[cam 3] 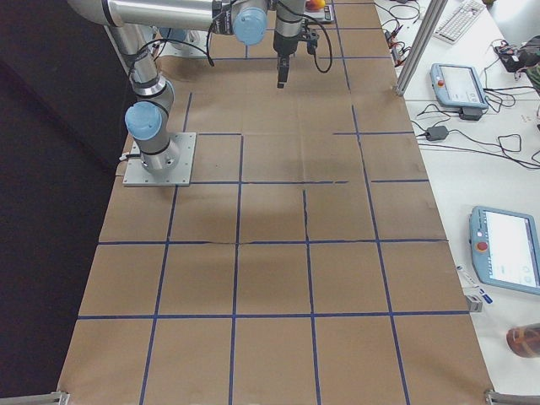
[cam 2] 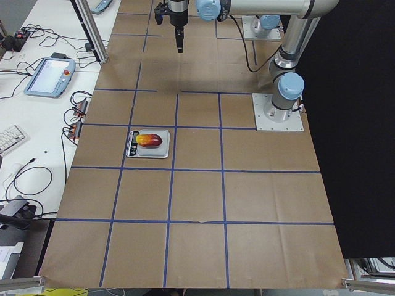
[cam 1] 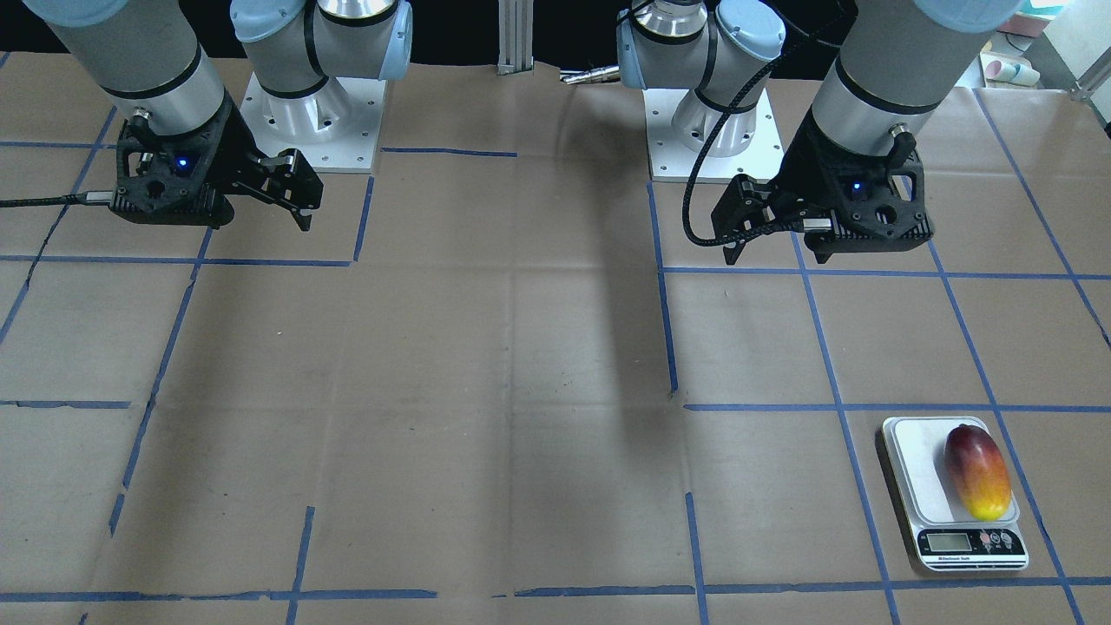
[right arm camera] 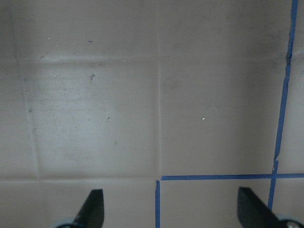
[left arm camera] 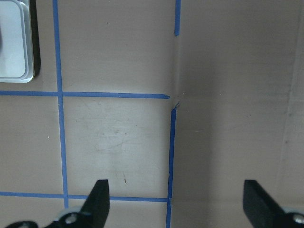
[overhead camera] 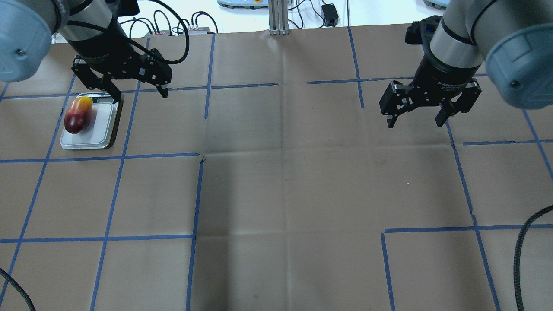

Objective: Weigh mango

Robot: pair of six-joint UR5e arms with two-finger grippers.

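The mango (cam 1: 977,471), dark red fading to orange-yellow, lies on the white platform of a small kitchen scale (cam 1: 907,469). In the overhead view the mango (overhead camera: 77,115) lies along the left side of the scale (overhead camera: 101,129). My left gripper (overhead camera: 139,93) is open and empty, raised above the table beyond the scale's end opposite the display and to its right, apart from the mango. My right gripper (overhead camera: 414,123) is open and empty, raised over bare paper far to the right. The left wrist view shows only a corner of the scale (left arm camera: 14,42).
Brown paper with a grid of blue tape lines (overhead camera: 196,194) covers the table. The two arm bases (cam 1: 312,113) stand on white plates at the robot's edge. Teach pendants (cam 3: 460,84) and cables lie off the table's far side.
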